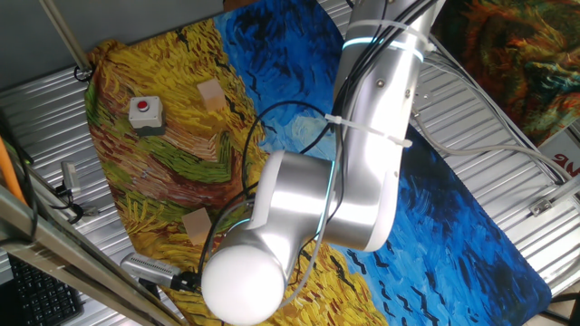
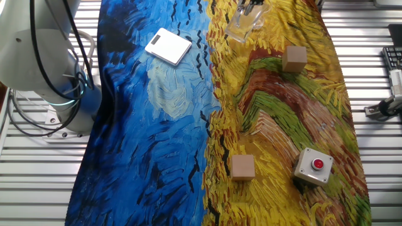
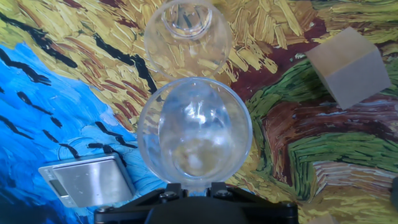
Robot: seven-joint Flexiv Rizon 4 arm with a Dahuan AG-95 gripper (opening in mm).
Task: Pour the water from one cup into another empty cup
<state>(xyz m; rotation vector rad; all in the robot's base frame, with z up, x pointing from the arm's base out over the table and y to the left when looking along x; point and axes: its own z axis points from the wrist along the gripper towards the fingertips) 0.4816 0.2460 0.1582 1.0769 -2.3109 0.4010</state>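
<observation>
In the hand view the taller clear tumbler [image 3: 194,130] fills the middle, and I look straight into its mouth. My gripper [image 3: 193,185] is shut on it, its dark fingers [image 3: 168,188] pressing the wall at the bottom edge. Faint glints of water [image 3: 198,155] show low inside. Just beyond its rim, the shorter clear cup [image 3: 186,34] stands on the painted cloth. In the other fixed view, clear glass [image 2: 244,24] sits under the gripper [image 2: 252,4] at the top edge; I cannot tell the two cups apart there. In one fixed view the arm [image 1: 362,163] hides both cups.
A wooden block [image 3: 348,65] lies to the right of the cups, and a small silver scale [image 3: 87,180] to the lower left. A second block [image 2: 242,167] and a grey box with a red button [image 2: 313,166] sit farther off on the cloth [image 2: 157,125].
</observation>
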